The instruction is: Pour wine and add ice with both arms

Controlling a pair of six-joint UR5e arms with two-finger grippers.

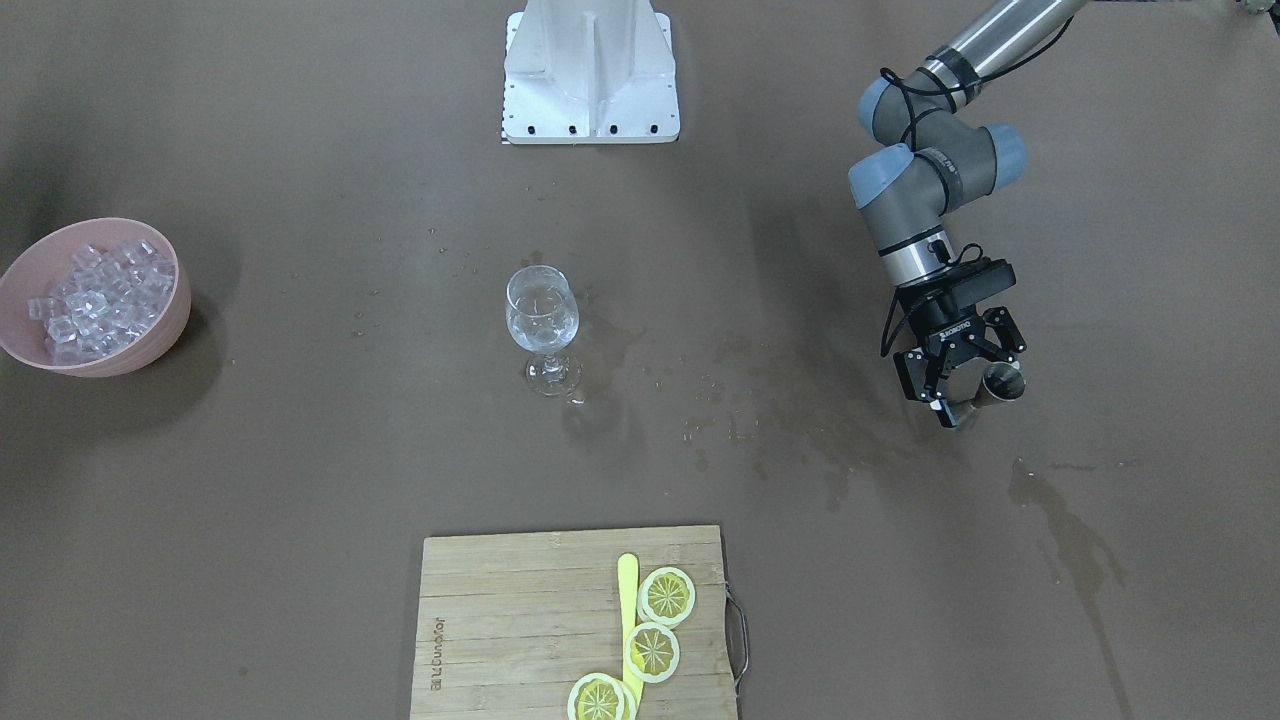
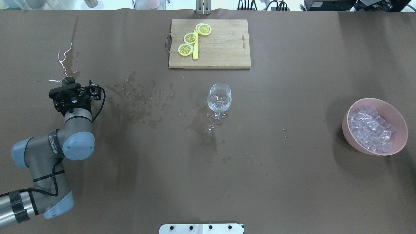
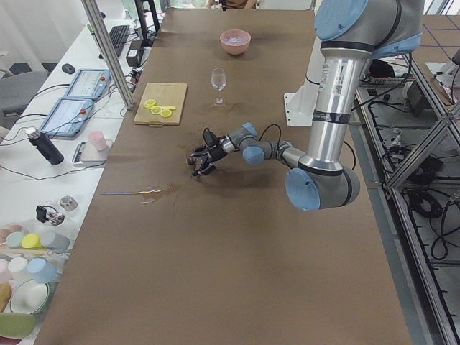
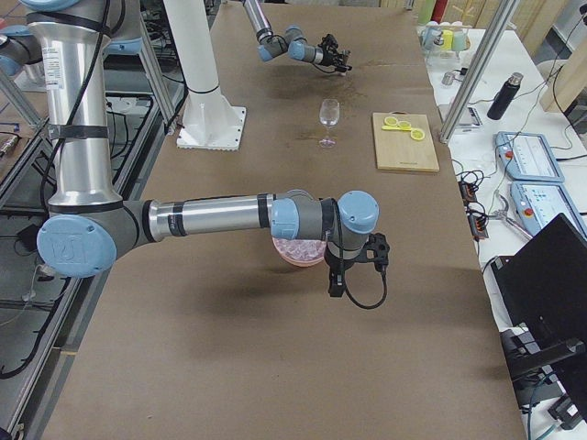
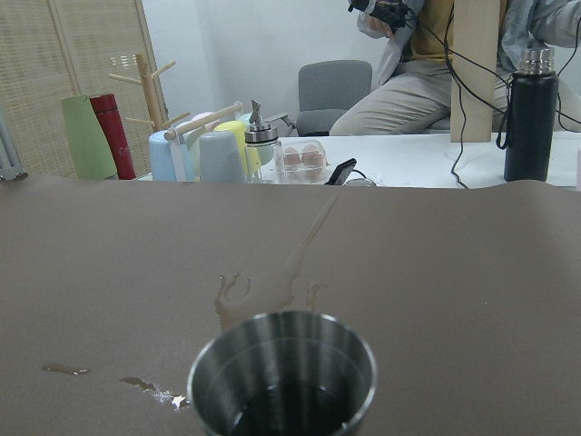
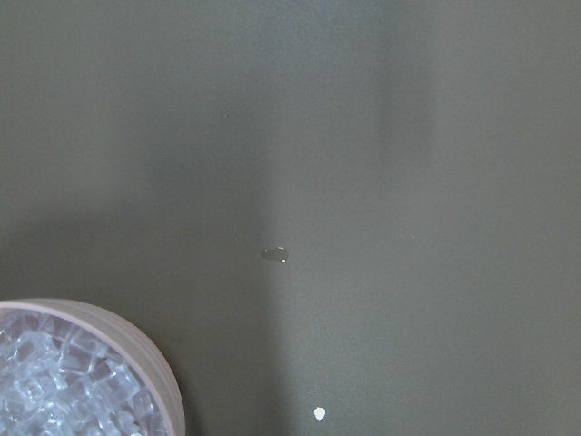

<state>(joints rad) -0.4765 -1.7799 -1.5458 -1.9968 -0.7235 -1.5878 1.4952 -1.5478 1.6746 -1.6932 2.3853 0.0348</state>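
Observation:
A stemmed wine glass stands upright mid-table with a small amount of clear wine in its bowl. Ice fills a pink bowl at the table's end. My left gripper sits low on the table, open, its fingers spread beside a small metal cup that stands upright on the table. My right gripper hovers beside the pink bowl; it is open.
A wooden cutting board holds lemon slices and a yellow stick. Wet stains spread between glass and cup. The white pedestal stands at the robot's side. A seated person and bottles are beyond the table.

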